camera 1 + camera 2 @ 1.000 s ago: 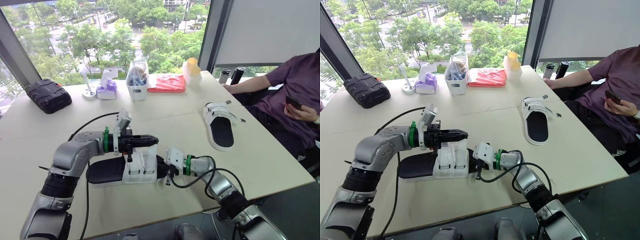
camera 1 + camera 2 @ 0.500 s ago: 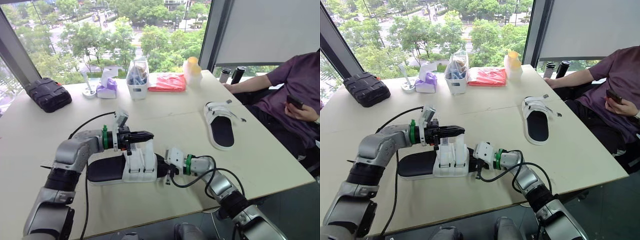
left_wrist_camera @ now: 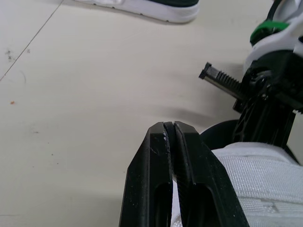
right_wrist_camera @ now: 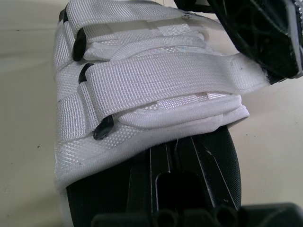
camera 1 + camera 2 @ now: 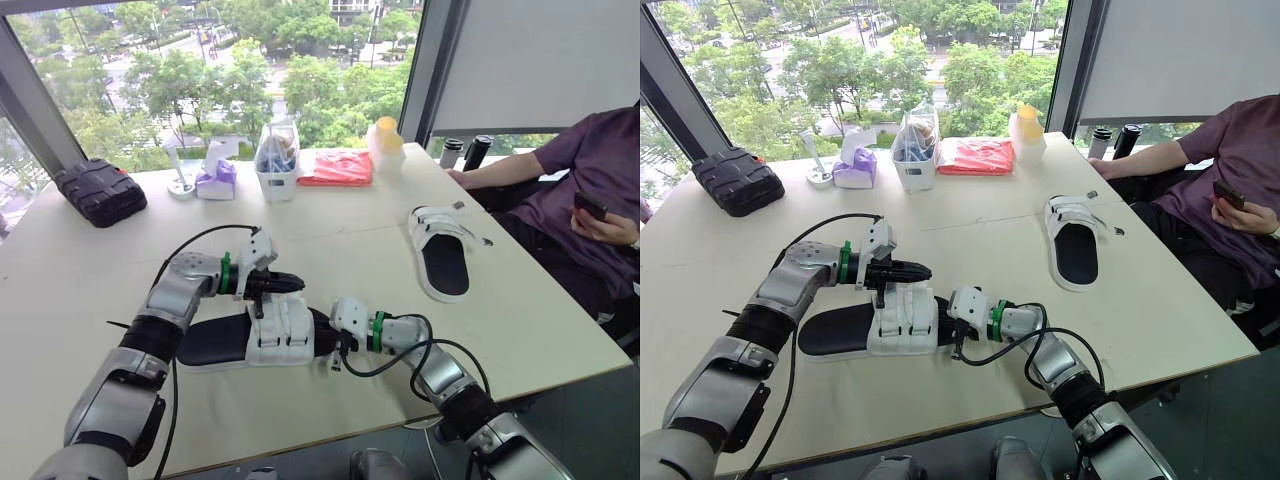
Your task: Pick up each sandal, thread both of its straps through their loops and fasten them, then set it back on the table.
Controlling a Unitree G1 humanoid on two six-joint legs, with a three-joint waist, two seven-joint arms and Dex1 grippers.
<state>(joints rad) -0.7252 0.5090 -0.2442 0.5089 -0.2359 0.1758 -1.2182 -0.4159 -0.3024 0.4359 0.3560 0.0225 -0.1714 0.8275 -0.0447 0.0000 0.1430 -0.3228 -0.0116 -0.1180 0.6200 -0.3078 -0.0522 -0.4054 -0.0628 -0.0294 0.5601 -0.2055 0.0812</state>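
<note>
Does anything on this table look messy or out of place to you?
Only the far sandal near the person: its white straps lie loose, ends sticking out sideways, unlike the near sandal, whose straps lie flat across it.

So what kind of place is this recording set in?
Likely an upper-floor office or lab: a large pale table beside tall windows overlooking treetops, with a seated person holding a phone.

Coarse woven white cloth straps (image 4: 161, 80), matt black footbed (image 5: 832, 331), smooth matt pale tabletop (image 5: 970, 240)
</note>
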